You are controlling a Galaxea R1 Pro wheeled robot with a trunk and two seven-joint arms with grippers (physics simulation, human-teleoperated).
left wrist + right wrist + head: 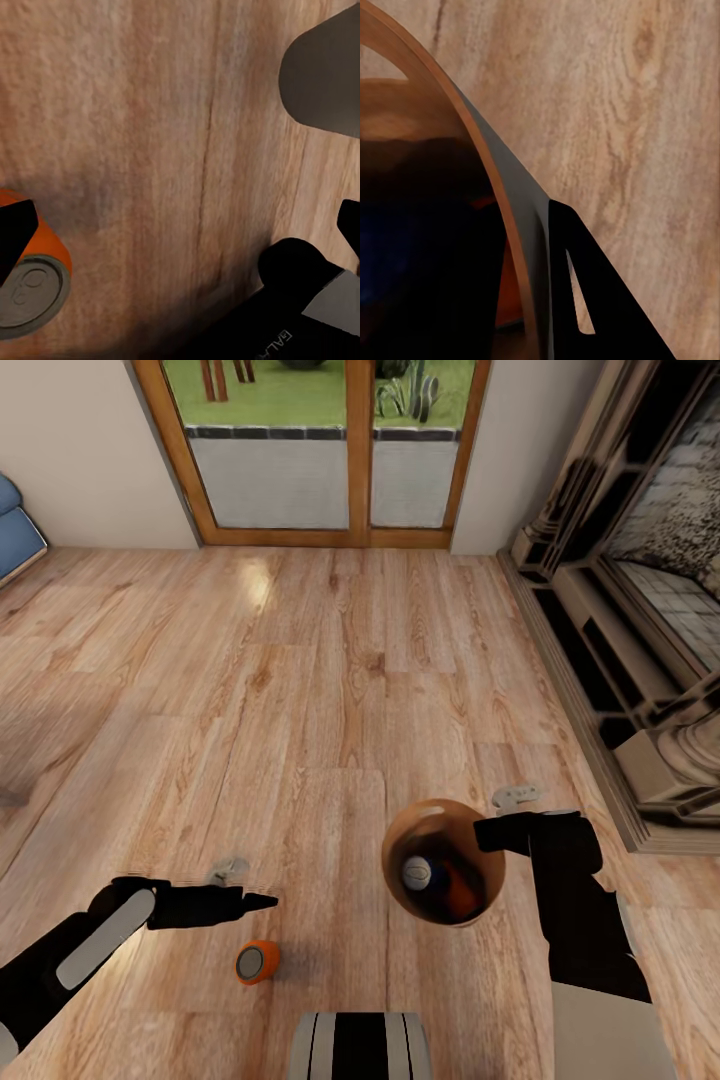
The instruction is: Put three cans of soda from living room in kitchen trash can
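Right claw (492, 830) is clamped on the rim of the trash can (440, 860), held tilted off the wooden floor (330, 690) with at least 1 soda can (436, 878) inside. Tip it further and that can could roll out. Left claw (262, 902) looks empty, can't tell its gap; another orange soda can (257, 962) stands just beside it, easy to knock over.

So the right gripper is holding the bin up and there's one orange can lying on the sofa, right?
Not quite. The right gripper does hold the bin up, but the orange can lies on the wood floor, not the sofa; the head view shows it.
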